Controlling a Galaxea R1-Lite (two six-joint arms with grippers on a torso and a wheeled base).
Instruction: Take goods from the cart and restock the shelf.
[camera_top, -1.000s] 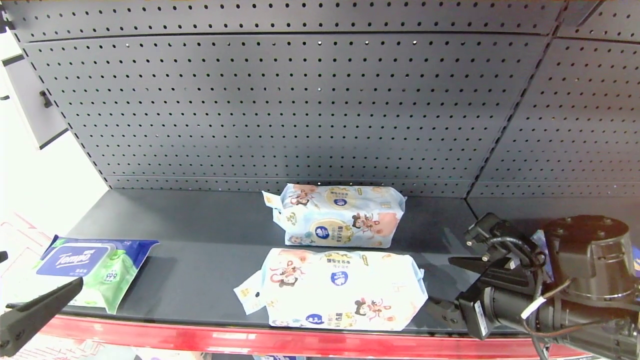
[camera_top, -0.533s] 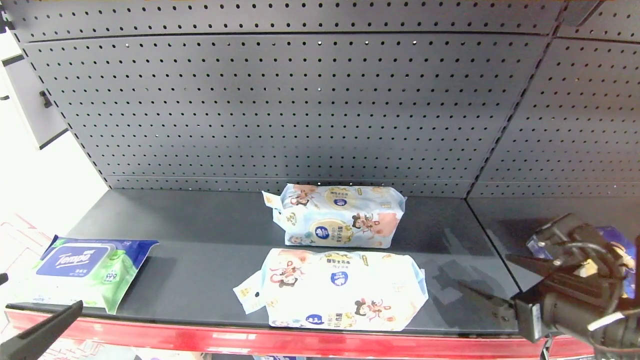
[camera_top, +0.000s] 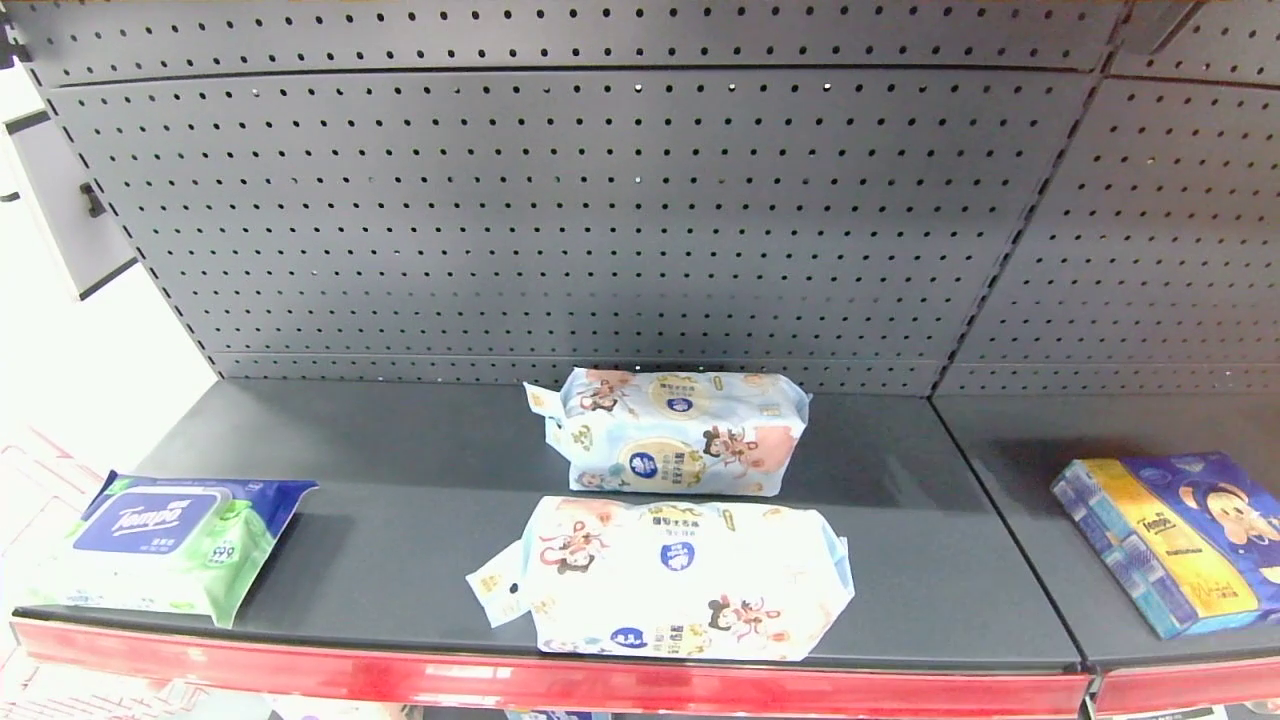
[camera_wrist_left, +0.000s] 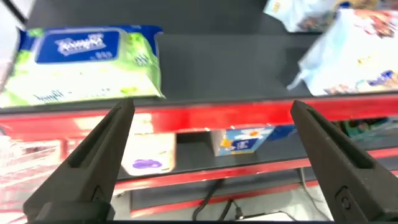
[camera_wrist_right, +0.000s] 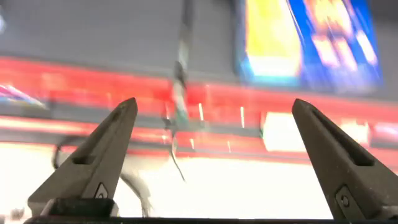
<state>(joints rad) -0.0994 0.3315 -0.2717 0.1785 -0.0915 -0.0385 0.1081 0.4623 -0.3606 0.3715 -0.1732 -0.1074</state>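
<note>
Two pale blue cartoon-print tissue packs lie on the dark shelf (camera_top: 420, 470): one at the back (camera_top: 680, 432), one flat near the front edge (camera_top: 670, 578). A green and blue wipes pack (camera_top: 165, 540) lies at the shelf's left front corner, also seen in the left wrist view (camera_wrist_left: 87, 62). A blue and yellow tissue box (camera_top: 1180, 535) sits on the neighbouring shelf section to the right. My left gripper (camera_wrist_left: 211, 121) stands open and empty in front of the shelf's red edge (camera_wrist_left: 205, 115). My right gripper (camera_wrist_right: 214, 118) is open and empty, before the red edge below the blue and yellow box (camera_wrist_right: 305, 40).
A grey perforated back panel (camera_top: 600, 220) rises behind the shelf. A lower shelf with small boxed goods (camera_wrist_left: 242, 140) shows beneath the red edge. Bare dark shelf lies between the wipes pack and the tissue packs.
Both arms have drawn back out of the head view: the right gripper pulled away to the right, uncovering the blue and yellow box; the left fingertip dropped out at lower left.
</note>
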